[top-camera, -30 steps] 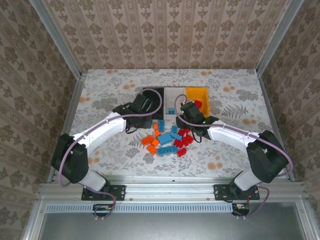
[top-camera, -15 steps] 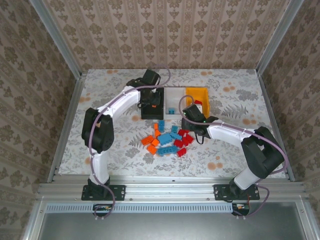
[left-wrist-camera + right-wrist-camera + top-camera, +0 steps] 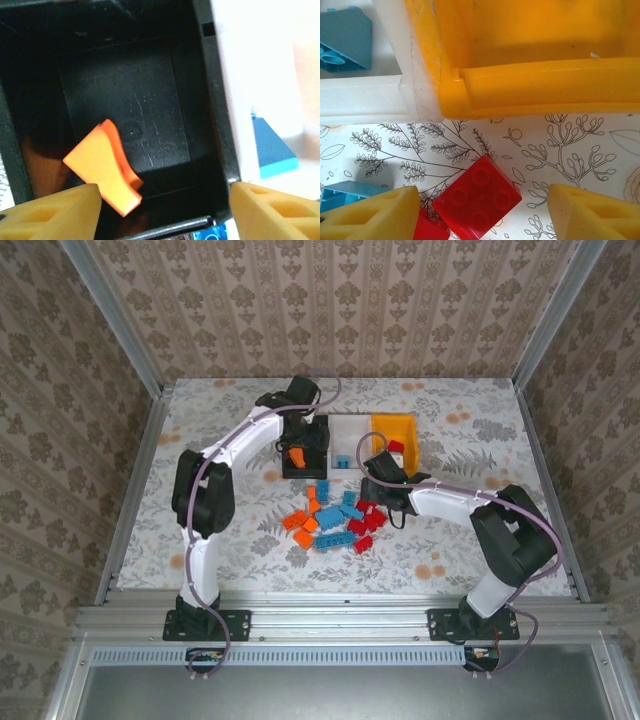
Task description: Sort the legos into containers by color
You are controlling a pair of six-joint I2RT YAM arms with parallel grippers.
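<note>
While the left gripper (image 3: 162,215) hangs with jaws spread over the black rectangular plastic bin (image 3: 150,100), a small orange plastic brick (image 3: 102,172) sits tilted inside it, close to one fingertip (image 3: 50,215); the right gripper (image 3: 482,215), likewise spread, straddles a red four-stud plastic brick (image 3: 477,200) on the flowered table (image 3: 560,150), just before the yellow-orange plastic bin (image 3: 545,90).

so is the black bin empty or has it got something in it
Not empty: in the left wrist view, one orange lego sits tilted inside the black bin.
</note>
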